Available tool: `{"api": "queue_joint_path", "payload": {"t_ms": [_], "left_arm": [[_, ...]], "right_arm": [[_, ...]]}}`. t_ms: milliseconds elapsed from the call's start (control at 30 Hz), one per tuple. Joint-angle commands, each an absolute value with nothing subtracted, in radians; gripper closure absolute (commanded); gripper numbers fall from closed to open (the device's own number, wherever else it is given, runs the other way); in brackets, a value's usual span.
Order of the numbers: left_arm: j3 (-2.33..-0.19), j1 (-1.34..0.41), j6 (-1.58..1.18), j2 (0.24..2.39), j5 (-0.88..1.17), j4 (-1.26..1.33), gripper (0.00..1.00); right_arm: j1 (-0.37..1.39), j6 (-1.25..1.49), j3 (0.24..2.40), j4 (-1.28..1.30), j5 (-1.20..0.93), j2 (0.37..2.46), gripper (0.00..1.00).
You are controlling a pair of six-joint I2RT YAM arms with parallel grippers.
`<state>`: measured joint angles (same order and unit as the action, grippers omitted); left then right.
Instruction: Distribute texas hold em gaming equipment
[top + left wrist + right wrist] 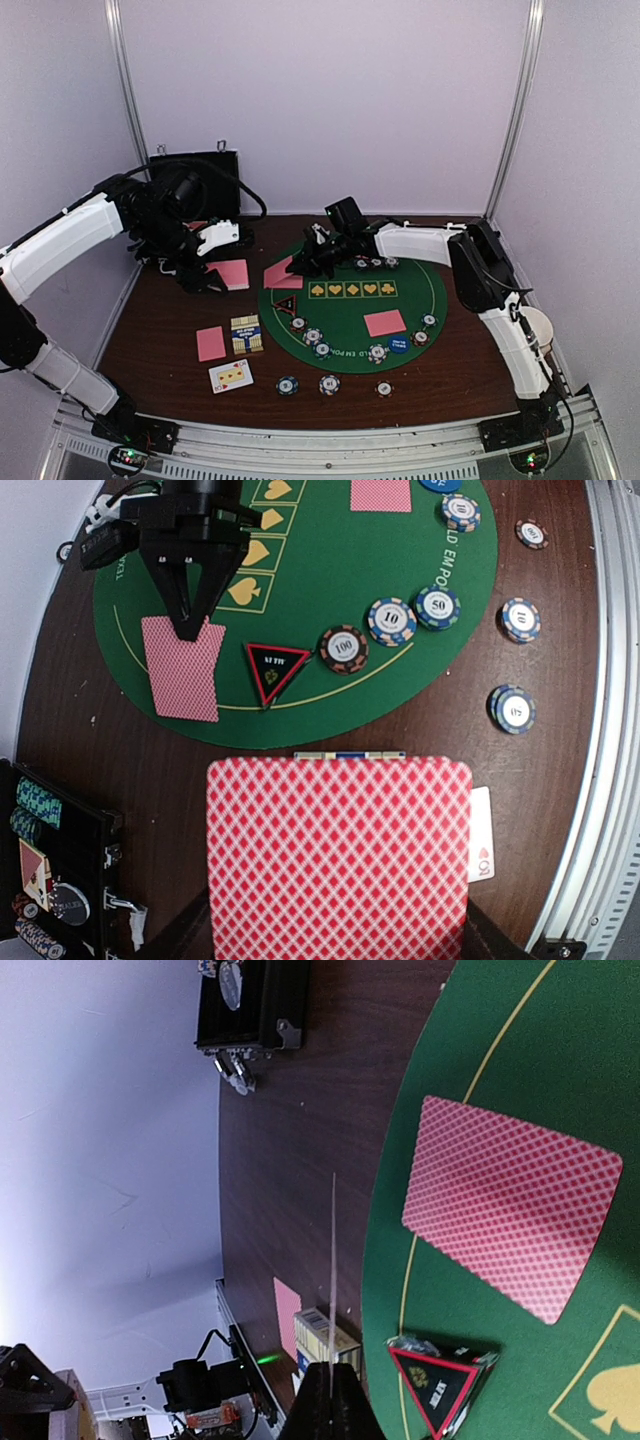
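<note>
At the far left corner of the table, the black case stands open, and the left wrist view shows stacked chips inside it, so I judge the unpacking unfinished. Just in front of it, my left gripper is clamped on a pink-backed deck of cards, carried flat above the wood, not yet laid down.

Toward the near left corner lie a pink card, a card box and a face-up card, close together.

The green mat fills the middle of the table. At its left rim a dealt card lies face down, with the triangle marker just beside it. My right gripper hovers over that card. In the right wrist view its fingers look pressed together on a thin sliver, which I take to be a card seen edge-on, though I can't be certain.

Along the mat's near arc runs a row of chips with a blue button among them, and a second card lies on the mat toward the right. A few chips sit at the mat's far side. Three loose chips lie off the mat near the near edge. A paper cup stands at the right edge.

I'd call it about halfway: several places have cards and chips, a deck and a card are in hand, and stock remains in the case.
</note>
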<state>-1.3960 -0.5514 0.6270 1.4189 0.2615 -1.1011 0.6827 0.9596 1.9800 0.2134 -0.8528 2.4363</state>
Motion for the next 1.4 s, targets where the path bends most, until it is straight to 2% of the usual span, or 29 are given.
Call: {"api": "queue_joint_path", "payload": {"t_ms": [0,600,800,900,967,1133,1167,1233,1367], "left_arm": [[-1.396,-0.549,0.628,1.398,0.27,-1.089,1.0],[-1.39,-0.549,0.632,1.398,0.276,-1.091,1.0],[-1.392,-0.549,0.632,1.398,0.278,-1.091,1.0],[-1.391,-0.549,0.632,1.398,0.28,-1.092,1.0],[-1.391,-0.549,0.632,1.399,0.281,-1.091,1.0],[-1.394,-0.549,0.632,1.402,0.281,-1.091,1.0],[-1.394,-0.549,0.631,1.402,0.282,-1.091,1.0],[-1.394,-0.549,0.632,1.403,0.281,-1.091,1.0],[-1.398,-0.549,0.63,1.406,0.282,-1.092,1.0]], "right_arm": [[0.674,0.925,2.065,0.268,-0.785,2.513,1.0],[0.657,0.896,2.107,0.333,-0.729,2.574,1.0],[0.662,0.887,2.106,0.355,-0.733,2.576,0.96],[0.672,0.876,2.107,0.372,-0.731,2.576,0.9],[0.674,0.863,2.108,0.392,-0.723,2.571,0.83],[0.675,0.806,2.114,0.466,-0.679,2.53,0.53],[0.675,0.795,2.114,0.481,-0.669,2.518,0.46],[0.672,0.768,2.118,0.521,-0.649,2.497,0.26],[0.671,0.715,2.118,0.583,-0.589,2.44,0.01]]}}
